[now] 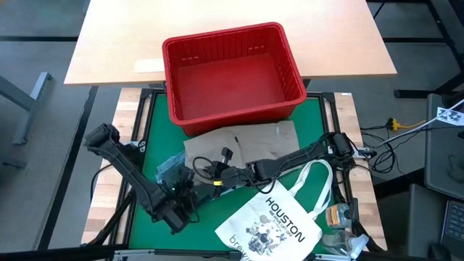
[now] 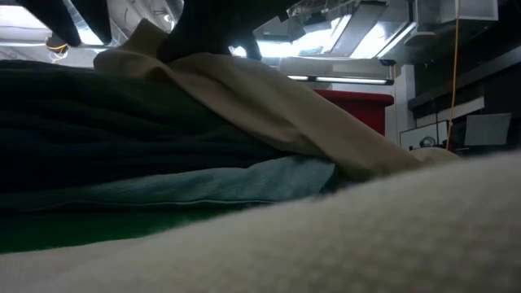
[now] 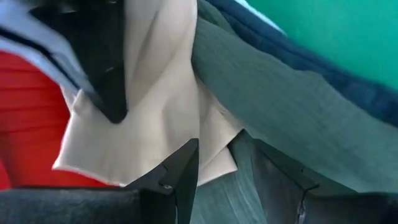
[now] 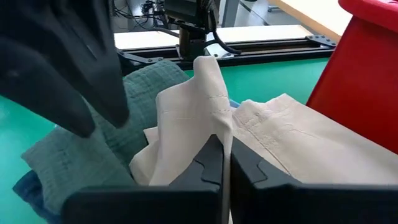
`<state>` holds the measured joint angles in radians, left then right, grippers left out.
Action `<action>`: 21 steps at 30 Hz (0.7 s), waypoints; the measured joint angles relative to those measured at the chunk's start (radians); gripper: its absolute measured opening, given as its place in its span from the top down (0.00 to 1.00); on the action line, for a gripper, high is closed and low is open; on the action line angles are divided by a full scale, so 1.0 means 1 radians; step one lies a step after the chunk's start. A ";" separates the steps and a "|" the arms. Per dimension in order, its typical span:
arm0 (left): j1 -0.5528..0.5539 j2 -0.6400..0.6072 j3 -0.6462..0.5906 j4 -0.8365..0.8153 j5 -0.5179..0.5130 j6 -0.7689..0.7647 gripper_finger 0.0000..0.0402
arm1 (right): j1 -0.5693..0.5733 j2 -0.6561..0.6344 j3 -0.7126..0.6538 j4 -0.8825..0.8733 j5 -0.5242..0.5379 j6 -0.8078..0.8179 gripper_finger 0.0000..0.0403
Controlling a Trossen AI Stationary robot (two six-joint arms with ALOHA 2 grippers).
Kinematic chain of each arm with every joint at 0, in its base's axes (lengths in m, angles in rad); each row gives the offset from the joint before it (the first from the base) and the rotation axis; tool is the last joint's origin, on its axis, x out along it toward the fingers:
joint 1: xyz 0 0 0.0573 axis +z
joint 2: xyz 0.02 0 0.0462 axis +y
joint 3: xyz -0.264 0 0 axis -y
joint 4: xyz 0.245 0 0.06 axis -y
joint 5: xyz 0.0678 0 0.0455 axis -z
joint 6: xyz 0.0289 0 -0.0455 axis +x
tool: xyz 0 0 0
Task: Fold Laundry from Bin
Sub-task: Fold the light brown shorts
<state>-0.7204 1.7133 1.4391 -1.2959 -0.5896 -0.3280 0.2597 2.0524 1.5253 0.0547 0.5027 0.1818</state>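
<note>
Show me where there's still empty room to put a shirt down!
The red plastic bin looks empty inside. Bare green mat shows left of the khaki-tan garment, and a strip by the mat's right edge. The middle is crowded: both grippers, piled clothes and the white HOUSTON tote bag.

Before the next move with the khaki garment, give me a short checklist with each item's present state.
1. Right gripper shut on the khaki garment: ok.
2. Left gripper open at the dark green garment, not gripping: ok.
3. Red bin empty: ok.
4. Khaki garment spread flat: not ok, bunched.
5. Tote bag off the khaki garment: cannot tell.
</note>
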 joint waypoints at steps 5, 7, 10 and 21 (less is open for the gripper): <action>0.000 0.061 0.000 -0.029 -0.007 0.036 0.65 | 0.000 0.000 0.000 0.000 -0.009 0.000 0.99; 0.000 0.082 0.000 -0.053 -0.008 0.035 0.65 | 0.000 0.000 0.000 0.000 -0.009 0.000 0.99; 0.003 0.100 -0.012 -0.067 -0.037 0.035 0.65 | 0.000 0.000 0.000 0.003 -0.009 0.000 0.99; 0.047 0.101 -0.121 -0.047 -0.056 0.022 0.65 | 0.001 -0.001 0.000 0.003 -0.018 0.000 0.99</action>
<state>-0.6730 1.8141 1.3177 -1.3431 -0.6456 -0.3057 0.2611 2.0510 1.5253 0.0581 0.4850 0.1814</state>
